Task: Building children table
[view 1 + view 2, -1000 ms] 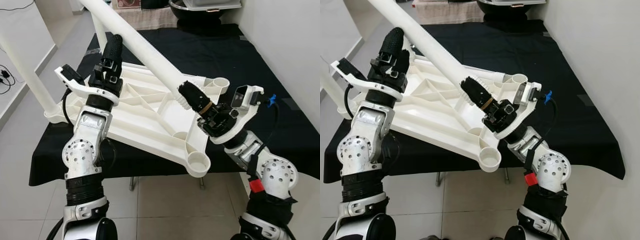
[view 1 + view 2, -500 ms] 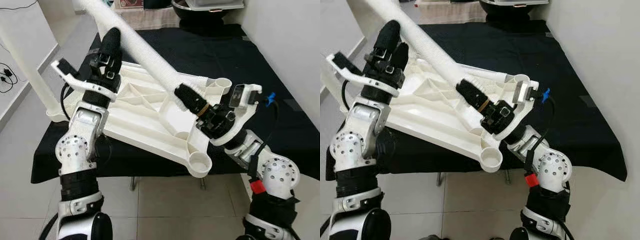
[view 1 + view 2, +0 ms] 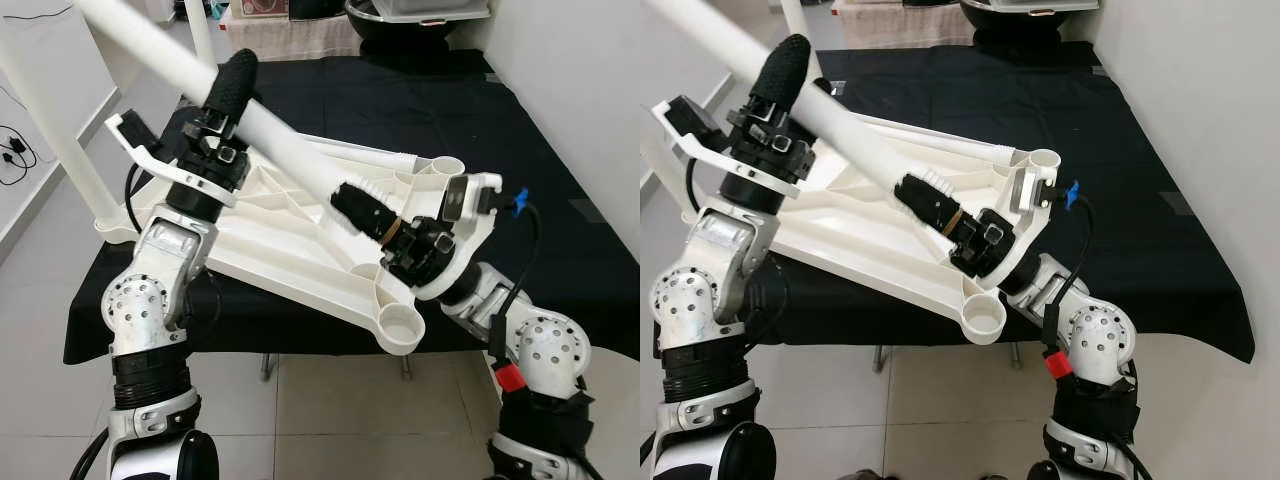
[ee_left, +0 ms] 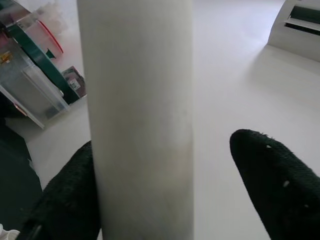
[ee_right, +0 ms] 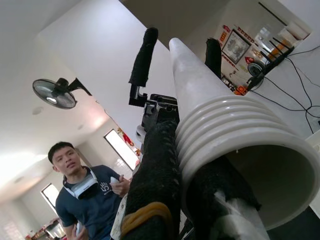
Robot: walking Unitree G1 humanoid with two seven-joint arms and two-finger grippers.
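A white table leg slants above the upturned white tabletop lying on the black-draped table. The right pincer clamps its threaded near end; the left pincer stands open around it farther left.

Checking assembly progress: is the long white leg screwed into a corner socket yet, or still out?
Out. The leg is held slanted above the tabletop; its threaded end hangs open.

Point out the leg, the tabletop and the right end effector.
leg [image 3: 280, 140]: left eye view, mid shaft.
tabletop [image 3: 290, 235]: left eye view, ribbed underside.
right end effector [image 3: 352, 203]: left eye view, fingertips at the leg's threaded end.
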